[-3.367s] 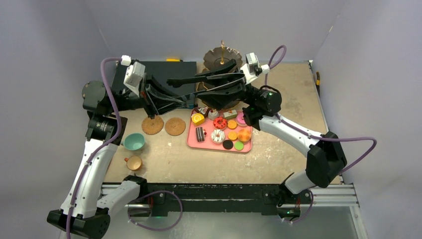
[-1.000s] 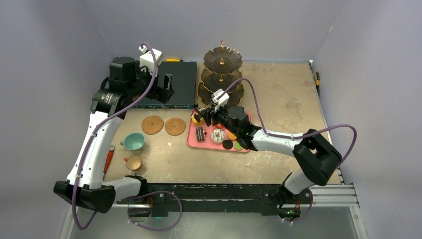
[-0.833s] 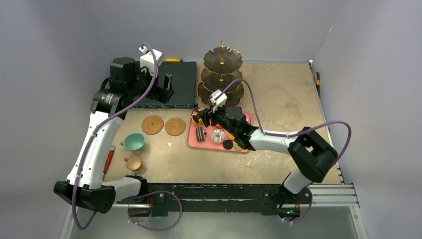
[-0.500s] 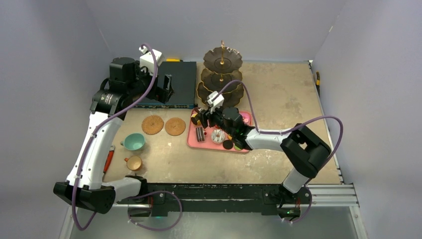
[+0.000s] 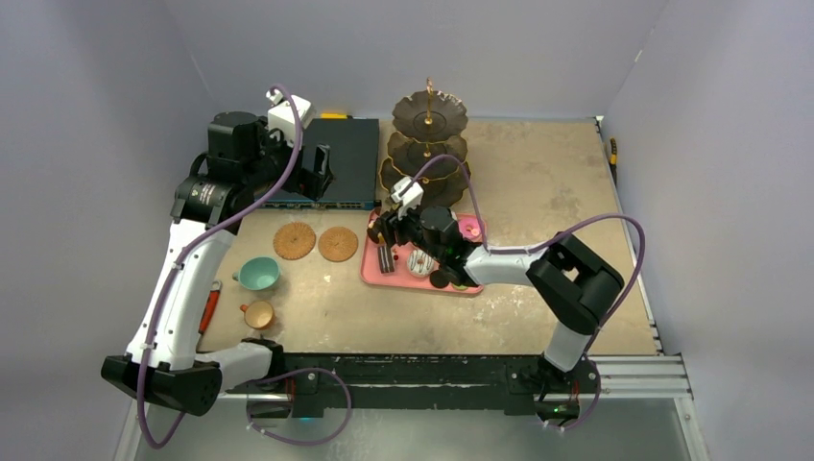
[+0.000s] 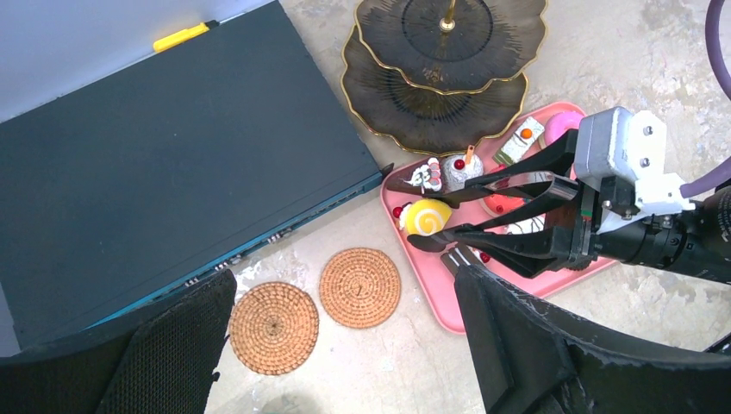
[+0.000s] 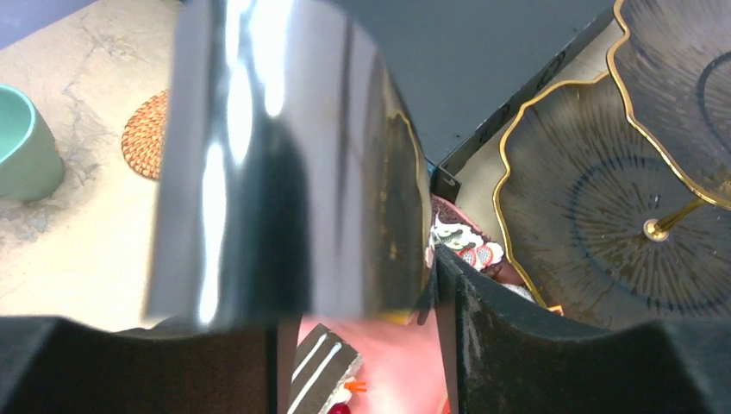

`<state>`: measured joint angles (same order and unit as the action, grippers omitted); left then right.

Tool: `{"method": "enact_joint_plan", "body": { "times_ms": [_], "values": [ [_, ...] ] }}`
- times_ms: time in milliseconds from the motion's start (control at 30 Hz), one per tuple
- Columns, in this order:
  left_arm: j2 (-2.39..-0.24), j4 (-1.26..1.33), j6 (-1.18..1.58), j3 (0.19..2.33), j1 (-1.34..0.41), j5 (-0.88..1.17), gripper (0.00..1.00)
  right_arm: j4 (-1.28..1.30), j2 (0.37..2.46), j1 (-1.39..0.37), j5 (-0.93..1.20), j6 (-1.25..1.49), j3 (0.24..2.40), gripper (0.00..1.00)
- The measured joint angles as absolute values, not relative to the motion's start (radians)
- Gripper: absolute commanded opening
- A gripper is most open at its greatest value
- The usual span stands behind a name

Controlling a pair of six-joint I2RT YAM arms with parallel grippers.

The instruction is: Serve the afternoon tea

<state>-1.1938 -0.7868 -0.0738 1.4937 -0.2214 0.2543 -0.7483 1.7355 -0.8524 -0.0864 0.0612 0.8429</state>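
Small cakes crowded on pink tray, black tongs clamped in right hand, tips either side of yellow cake, left hand spread wide.

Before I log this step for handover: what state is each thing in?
left gripper, open, empty.
right gripper, shut on black tongs.
black tongs, open, straddling yellow cake.
three-tier stand, upright, tiers bare.
teal cup, upright, off coasters.
tan cup, upright, off coasters.
woven coasters, bare.
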Motion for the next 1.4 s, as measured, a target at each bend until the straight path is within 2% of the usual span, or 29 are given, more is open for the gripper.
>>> {"method": "enact_joint_plan", "body": {
  "times_ms": [133,333,733,1033,1400],
  "values": [
    [-1.191,-0.786,-0.076,1.494,-0.221,0.254,0.99,-0.744,1.742,-0.857,-0.088,0.043,0.854,0.41],
    [-1.175,-0.778,-0.076,1.490,-0.220,0.254,0.99,-0.730,1.723,-0.860,-0.094,0.037,0.854,0.40],
    [-1.175,-0.781,-0.083,1.490,-0.218,0.255,0.99,-0.776,1.536,-0.849,-0.206,0.033,0.836,0.38],
    [-1.175,-0.787,-0.092,1.490,-0.218,0.255,0.99,-0.806,1.482,-0.705,-0.273,0.064,0.683,0.38],
    [-1.175,-0.787,-0.093,1.490,-0.218,0.256,0.99,-0.934,1.476,-0.627,-0.340,0.071,0.646,0.38]
  ]
}}
